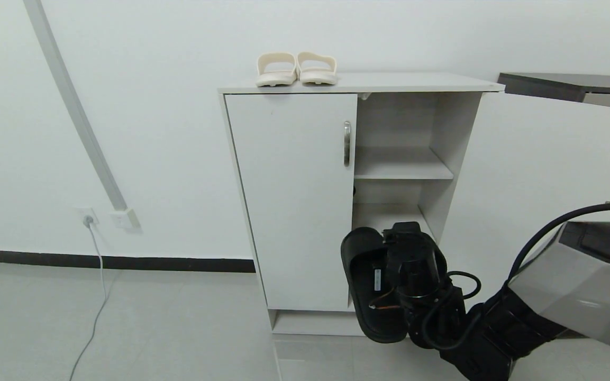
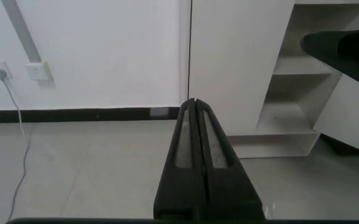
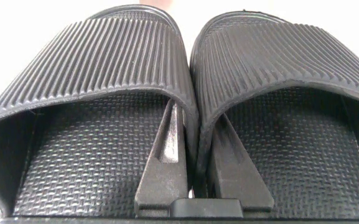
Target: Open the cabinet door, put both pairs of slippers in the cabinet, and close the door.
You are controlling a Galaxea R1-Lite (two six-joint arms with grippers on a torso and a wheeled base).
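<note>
A white cabinet (image 1: 289, 201) stands against the wall with its left door shut and its right door (image 1: 537, 174) swung wide open. Two bare shelves (image 1: 400, 164) show inside. A beige pair of slippers (image 1: 296, 69) sits on the cabinet top at the left. My right gripper (image 3: 195, 152) is shut on a black pair of slippers (image 1: 368, 280), pinching their inner edges together. The pair hangs just in front of the lower shelf (image 1: 384, 214). My left gripper (image 2: 194, 106) is shut on nothing, low over the floor left of the cabinet, with the black slippers (image 2: 335, 46) off to the right.
A wall socket (image 1: 89, 217) with a grey cable trailing to the floor is at the left. A grey conduit (image 1: 72, 106) slants down the wall. A dark tabletop (image 1: 569, 84) sits behind the open door. Open tiled floor (image 1: 125, 328) lies left of the cabinet.
</note>
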